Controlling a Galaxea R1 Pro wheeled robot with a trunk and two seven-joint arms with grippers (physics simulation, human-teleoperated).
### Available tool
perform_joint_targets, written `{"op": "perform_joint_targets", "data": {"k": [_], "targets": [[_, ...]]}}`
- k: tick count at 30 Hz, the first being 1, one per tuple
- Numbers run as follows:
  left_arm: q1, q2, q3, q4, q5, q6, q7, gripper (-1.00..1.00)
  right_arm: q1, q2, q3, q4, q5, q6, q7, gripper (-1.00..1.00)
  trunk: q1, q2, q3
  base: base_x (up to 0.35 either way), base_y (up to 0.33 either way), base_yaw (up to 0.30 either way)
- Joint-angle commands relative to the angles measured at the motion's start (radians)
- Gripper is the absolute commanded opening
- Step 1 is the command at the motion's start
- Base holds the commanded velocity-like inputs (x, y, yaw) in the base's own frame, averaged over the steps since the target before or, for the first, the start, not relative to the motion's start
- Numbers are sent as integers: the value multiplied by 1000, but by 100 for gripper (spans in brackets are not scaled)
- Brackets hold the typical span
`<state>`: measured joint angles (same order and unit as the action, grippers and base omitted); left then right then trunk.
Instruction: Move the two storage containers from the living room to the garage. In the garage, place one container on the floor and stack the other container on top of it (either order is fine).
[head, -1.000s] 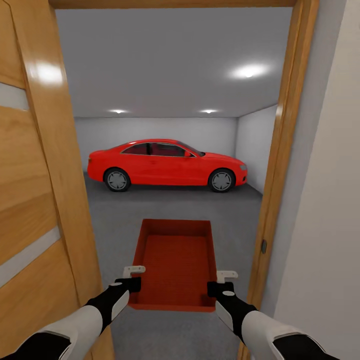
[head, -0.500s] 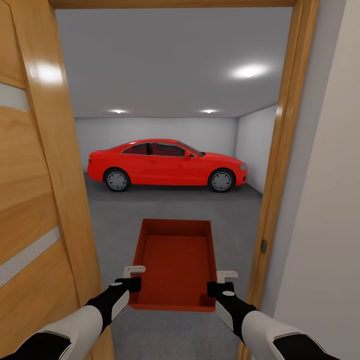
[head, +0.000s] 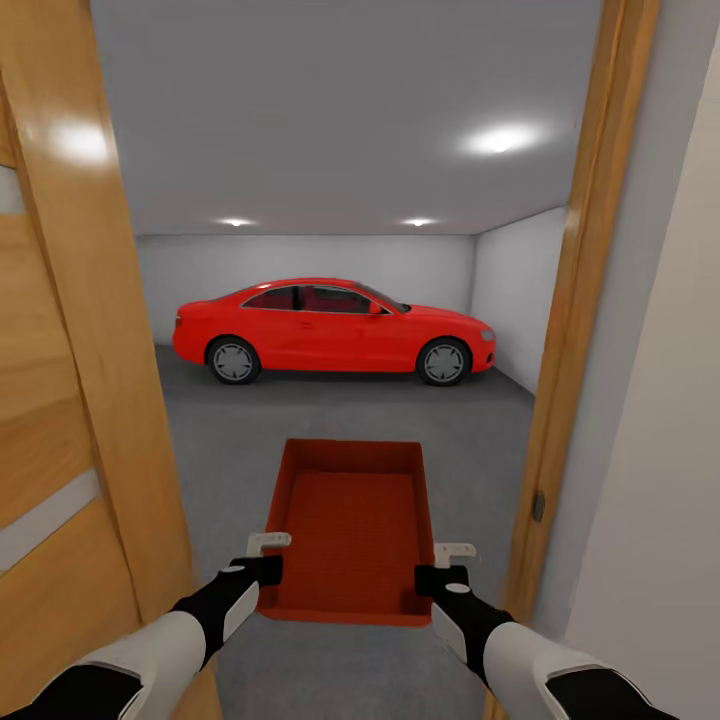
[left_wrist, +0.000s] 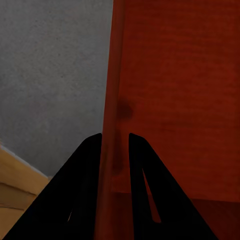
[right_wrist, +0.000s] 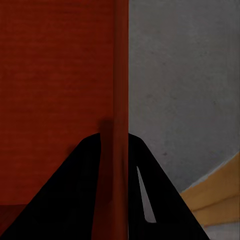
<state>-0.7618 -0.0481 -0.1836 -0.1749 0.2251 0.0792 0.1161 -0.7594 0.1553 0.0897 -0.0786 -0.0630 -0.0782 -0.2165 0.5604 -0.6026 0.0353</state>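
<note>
Doorway has widened in the head view since a second ago, door frame (head: 585, 300) and wood door (head: 60, 400) slid outward, so the camera has gone forward toward the garage; arms and bin sit at the same spot in the picture. One storage container (head: 350, 525), orange-red, open top, held level in front of the robot, in the air over the floor (head: 350, 420), dark grey concrete, just at the threshold. Left gripper (head: 268, 560) clamped on the container's left wall near its near corner; in the left wrist view the black fingers (left_wrist: 82, 190) straddle the thin wall, one inside one outside, gripper (left_wrist: 115, 145) pinched on the rim. Right gripper (head: 440, 565) same on the right wall near the near corner; right wrist view shows fingers (right_wrist: 150, 190) either side of the wall, gripper (right_wrist: 116, 142) squeezed tight, floor and a strip of wood frame beyond. Red car (head: 330, 330) parked side-on at the far wall of the garage, well apart from the container. Ceiling lights (head: 500, 140) lit
</note>
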Motion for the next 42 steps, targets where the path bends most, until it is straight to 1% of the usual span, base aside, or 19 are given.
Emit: {"op": "perform_joint_targets", "data": {"k": [1, 42], "targets": [[-1, 1, 36, -14, -12, -21, 42, -100, 0, 0, 2, 20, -15, -6, -9, -100, 1, 0, 0, 315, 0, 0], [-1, 1, 36, -14, -12, -20, 42, -100, 0, 0, 2, 22, -15, -6, -7, -100, 1, 0, 0, 321, 0, 0]]}}
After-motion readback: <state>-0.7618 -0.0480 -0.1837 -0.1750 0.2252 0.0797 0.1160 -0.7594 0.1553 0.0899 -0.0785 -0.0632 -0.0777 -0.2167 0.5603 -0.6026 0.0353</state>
